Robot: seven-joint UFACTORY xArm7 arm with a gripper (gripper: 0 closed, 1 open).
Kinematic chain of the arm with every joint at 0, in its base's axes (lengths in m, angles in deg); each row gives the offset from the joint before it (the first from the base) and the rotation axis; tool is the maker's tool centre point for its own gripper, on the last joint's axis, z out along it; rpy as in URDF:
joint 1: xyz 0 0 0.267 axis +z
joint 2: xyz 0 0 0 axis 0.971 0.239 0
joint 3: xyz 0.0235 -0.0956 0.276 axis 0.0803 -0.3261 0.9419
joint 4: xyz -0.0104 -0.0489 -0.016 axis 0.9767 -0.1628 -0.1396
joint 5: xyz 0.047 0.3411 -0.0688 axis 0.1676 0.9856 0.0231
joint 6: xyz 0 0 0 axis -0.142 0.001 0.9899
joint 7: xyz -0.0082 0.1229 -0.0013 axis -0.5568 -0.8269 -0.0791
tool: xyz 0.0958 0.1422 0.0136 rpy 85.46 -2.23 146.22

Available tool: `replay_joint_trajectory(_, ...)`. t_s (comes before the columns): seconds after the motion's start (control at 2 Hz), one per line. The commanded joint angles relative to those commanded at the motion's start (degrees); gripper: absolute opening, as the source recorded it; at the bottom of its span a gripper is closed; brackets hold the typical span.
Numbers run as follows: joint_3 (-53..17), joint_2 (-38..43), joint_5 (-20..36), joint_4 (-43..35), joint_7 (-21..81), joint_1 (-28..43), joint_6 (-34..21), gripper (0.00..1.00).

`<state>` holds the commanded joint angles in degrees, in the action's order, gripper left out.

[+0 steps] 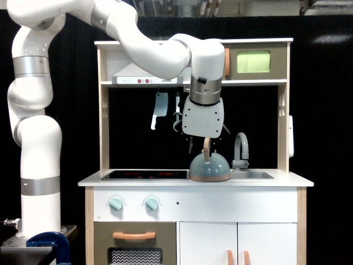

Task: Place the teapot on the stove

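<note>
1. Far left: white arm (pixel 33 127) rising from its base and arching over toward the toy kitchen; nothing carried along it.
2. Stove (pixel 144 174) lying flat on the desk (pixel 287 180), glossy black with faint red rings, bare on top. Goal spot unoccupied, so the placing not yet done.
3. Under the shelf at about 12 o'clock from the stove's right end: toy cleaver (pixel 159 109) and other hanging utensils, partly masked by the gripper body.
4. Gripper (pixel 205 144) poised directly at 12 o'clock above the teapot (pixel 209 166), its white housing just over the tan loop handle (pixel 207 148).
5. Jaws: spread, not closed on the handle; fingertips small, dark against the black back wall, and overlapping the handle top.
6. Teapot resting on the desk, its base just touching or just beside the stove's right edge, at 3 o'clock from the burner rings and at 9 o'clock from the faucet (pixel 240 148). No sign of lift: base flat on the desk.
7. Progress judged: approach to the handle nearly complete; grasp not yet made; lift, short carry toward 9 o'clock and set-down on the black panel all remaining.
8. Sink (pixel 253 175) seen only as a thin rim; depth hidden.
9. Hard to read: exact gap between teapot base and stove edge, and contact between fingertips and handle.
</note>
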<state>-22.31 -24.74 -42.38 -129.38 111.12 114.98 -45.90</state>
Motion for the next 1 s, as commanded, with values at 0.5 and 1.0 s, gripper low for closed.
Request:
replay_joint_trajectory(0.5, 0.17, 0.93, 4.93, 0.84, 2.44, -0.74, -0.87, 1.00)
replay_joint_trajectory(1.0, 4.28, 3.48, 8.70, 0.60, 0.85, -1.29, 2.34, 1.00)
